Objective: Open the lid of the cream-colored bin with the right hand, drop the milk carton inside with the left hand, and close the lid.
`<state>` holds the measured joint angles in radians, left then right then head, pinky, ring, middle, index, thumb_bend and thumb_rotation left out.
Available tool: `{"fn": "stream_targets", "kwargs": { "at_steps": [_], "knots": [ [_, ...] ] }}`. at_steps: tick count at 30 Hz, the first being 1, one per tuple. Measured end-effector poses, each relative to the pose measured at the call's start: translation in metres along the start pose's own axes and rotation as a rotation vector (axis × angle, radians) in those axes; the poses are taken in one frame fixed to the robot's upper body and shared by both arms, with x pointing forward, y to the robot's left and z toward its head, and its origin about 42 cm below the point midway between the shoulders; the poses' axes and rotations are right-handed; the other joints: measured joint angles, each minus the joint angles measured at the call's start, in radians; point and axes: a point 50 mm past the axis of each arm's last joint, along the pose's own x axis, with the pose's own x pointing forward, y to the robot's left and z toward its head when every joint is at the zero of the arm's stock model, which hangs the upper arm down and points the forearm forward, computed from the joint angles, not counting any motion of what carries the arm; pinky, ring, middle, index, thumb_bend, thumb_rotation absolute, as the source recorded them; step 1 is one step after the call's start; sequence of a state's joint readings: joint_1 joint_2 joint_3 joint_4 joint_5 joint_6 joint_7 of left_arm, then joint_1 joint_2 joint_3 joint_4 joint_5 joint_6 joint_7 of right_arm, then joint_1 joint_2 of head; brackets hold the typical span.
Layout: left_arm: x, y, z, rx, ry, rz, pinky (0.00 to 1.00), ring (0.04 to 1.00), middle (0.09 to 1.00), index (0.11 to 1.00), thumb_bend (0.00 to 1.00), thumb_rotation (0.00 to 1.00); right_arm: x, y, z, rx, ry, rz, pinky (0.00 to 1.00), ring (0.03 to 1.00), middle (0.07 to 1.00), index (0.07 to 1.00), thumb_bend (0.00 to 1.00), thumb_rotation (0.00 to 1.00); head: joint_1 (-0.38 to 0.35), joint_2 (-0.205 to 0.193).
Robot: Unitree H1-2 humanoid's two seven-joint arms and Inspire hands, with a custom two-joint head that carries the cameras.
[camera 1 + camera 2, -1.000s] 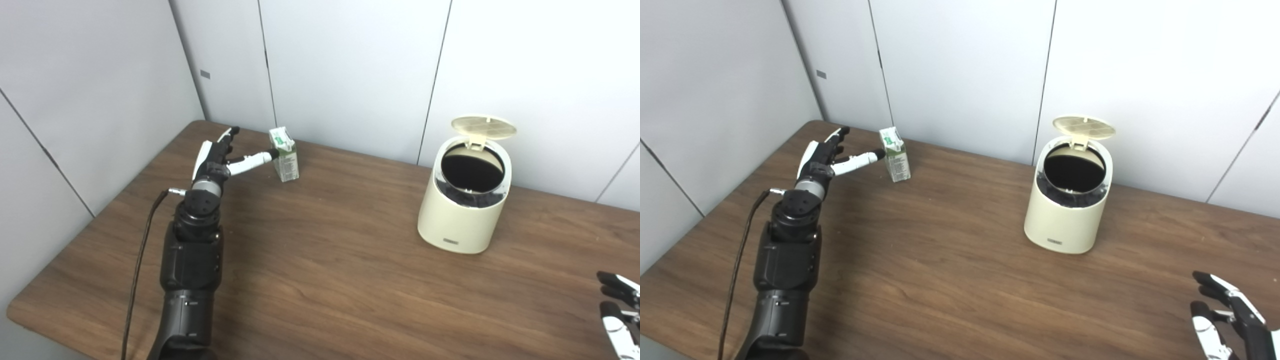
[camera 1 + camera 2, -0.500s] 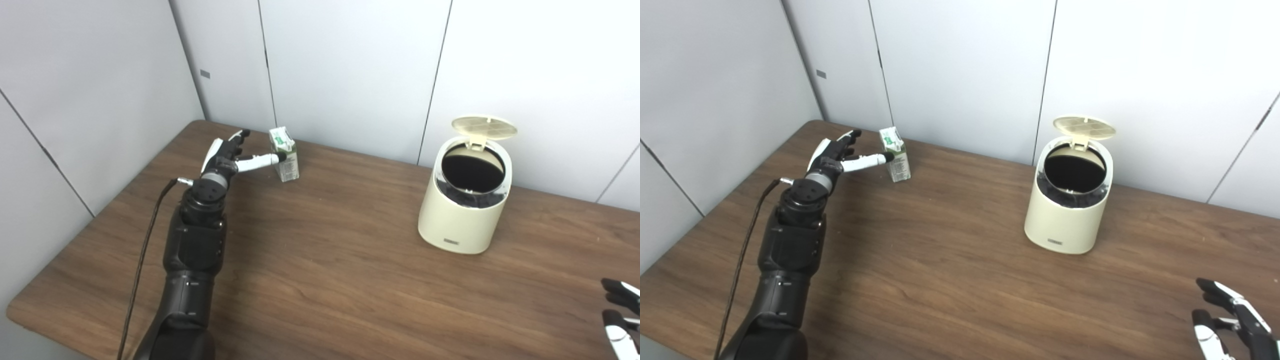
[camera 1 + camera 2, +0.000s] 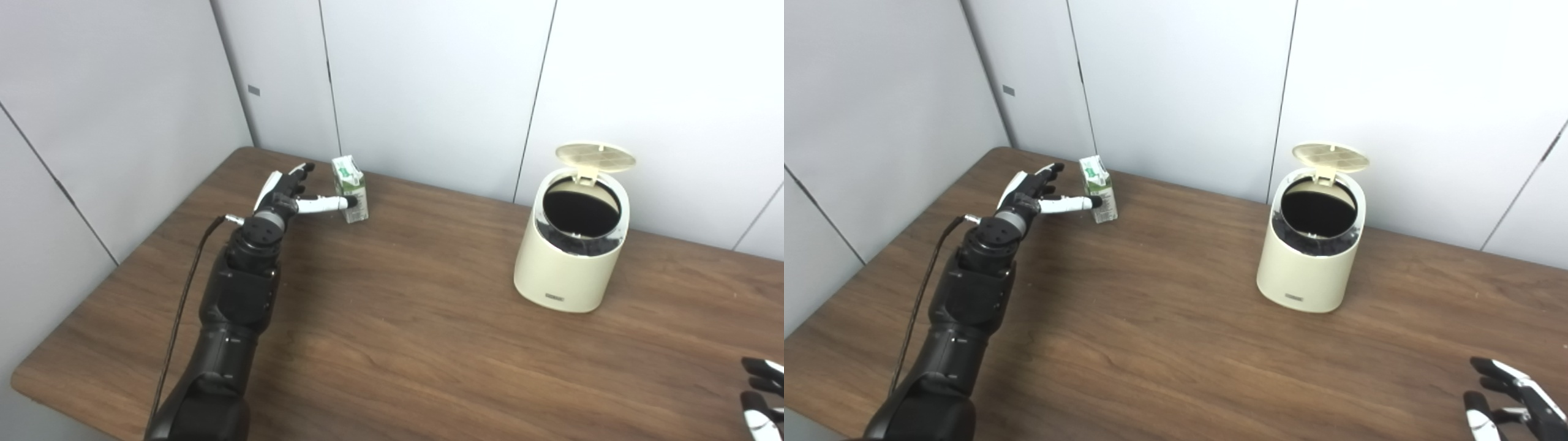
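A small green and white milk carton (image 3: 350,188) stands upright on the brown table (image 3: 398,318) at the far left, near the wall. My left hand (image 3: 288,194) is open right beside it, thumb across the carton's front and fingers spread behind its left side, not closed on it. The cream-colored bin (image 3: 572,248) stands at the right, its round lid (image 3: 595,155) tipped up and its dark inside showing. My right hand (image 3: 1510,404) is open and empty at the bottom right corner, far from the bin.
Grey wall panels run close behind the carton and the bin. A black cable (image 3: 184,306) hangs along my left forearm. The table's left edge (image 3: 122,269) lies near my left arm.
My left hand has reached forward and right, bringing the thumb against the carton's front. My right hand has dropped lower toward the bottom right corner. The bin and its lid have not moved.
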<state>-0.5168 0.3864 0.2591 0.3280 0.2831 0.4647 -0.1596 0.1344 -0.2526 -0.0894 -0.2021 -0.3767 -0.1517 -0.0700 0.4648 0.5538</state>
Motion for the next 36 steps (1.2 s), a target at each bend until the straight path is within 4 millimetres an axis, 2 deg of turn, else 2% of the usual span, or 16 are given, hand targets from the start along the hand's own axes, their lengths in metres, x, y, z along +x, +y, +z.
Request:
{"fn": "stream_targets", "kwargs": {
  "at_steps": [2, 5, 9, 13, 16, 20, 24, 28, 31, 34, 36],
  "knots": [
    [0.002, 0.0, 0.0, 0.007, 0.004, -0.001, 0.9, 0.994, 1.0, 1.0, 1.0, 0.22, -0.002, -0.001, 0.002, -0.005, -0.003, -0.001, 0.49, 0.726, 0.757, 0.721, 0.1, 0.67, -0.002, 0.002],
    [0.007, -0.003, 0.003, 0.023, 0.011, -0.006, 0.87, 0.957, 0.993, 1.0, 1.0, 0.22, -0.002, -0.001, 0.002, -0.006, -0.004, -0.001, 0.51, 0.731, 0.757, 0.725, 0.11, 0.66, 0.003, -0.001],
    [0.01, -0.005, 0.006, 0.056, 0.014, -0.003, 0.78, 0.896, 0.948, 1.0, 1.0, 0.21, -0.002, -0.003, 0.001, -0.012, -0.004, 0.007, 0.51, 0.733, 0.761, 0.727, 0.11, 0.63, 0.0, -0.009],
    [0.014, -0.004, 0.009, 0.087, 0.017, -0.001, 0.81, 0.918, 0.955, 0.999, 1.0, 0.22, -0.002, -0.004, 0.001, -0.012, -0.002, 0.015, 0.51, 0.735, 0.761, 0.728, 0.12, 0.62, -0.002, -0.017],
    [0.016, -0.007, 0.011, 0.103, 0.018, -0.007, 0.8, 0.899, 0.931, 0.997, 1.0, 0.22, -0.002, -0.003, -0.002, -0.012, 0.003, 0.019, 0.52, 0.732, 0.755, 0.722, 0.12, 0.58, -0.005, -0.026],
    [0.019, -0.007, 0.012, 0.12, 0.016, -0.022, 0.93, 0.976, 0.991, 1.0, 1.0, 0.24, -0.003, -0.002, -0.003, -0.015, 0.008, 0.022, 0.51, 0.73, 0.753, 0.719, 0.11, 0.56, -0.011, -0.034],
    [0.023, -0.004, 0.013, 0.113, 0.016, -0.035, 0.98, 1.0, 1.0, 1.0, 1.0, 0.24, -0.003, -0.002, -0.003, -0.016, 0.008, 0.023, 0.52, 0.735, 0.756, 0.721, 0.12, 0.56, -0.014, -0.037],
    [0.025, -0.006, 0.014, 0.107, 0.013, -0.043, 0.99, 1.0, 1.0, 1.0, 1.0, 0.23, -0.003, -0.001, -0.003, -0.025, 0.007, 0.025, 0.51, 0.731, 0.754, 0.719, 0.11, 0.59, -0.02, -0.038],
    [0.026, -0.008, 0.015, 0.11, 0.006, -0.05, 0.96, 0.986, 1.0, 1.0, 1.0, 0.23, -0.003, -0.001, -0.003, -0.032, 0.008, 0.027, 0.51, 0.734, 0.757, 0.723, 0.1, 0.61, -0.023, -0.04],
    [0.027, -0.01, 0.016, 0.114, 0.002, -0.056, 0.97, 0.989, 1.0, 1.0, 1.0, 0.22, -0.003, 0.0, -0.003, -0.036, 0.008, 0.027, 0.51, 0.728, 0.753, 0.716, 0.09, 0.57, -0.031, -0.041],
    [0.027, -0.012, 0.017, 0.11, -0.001, -0.064, 0.95, 0.993, 1.0, 1.0, 1.0, 0.22, -0.003, 0.0, -0.002, -0.035, 0.008, 0.027, 0.5, 0.726, 0.753, 0.715, 0.11, 0.58, -0.035, -0.04]
  ]
}}
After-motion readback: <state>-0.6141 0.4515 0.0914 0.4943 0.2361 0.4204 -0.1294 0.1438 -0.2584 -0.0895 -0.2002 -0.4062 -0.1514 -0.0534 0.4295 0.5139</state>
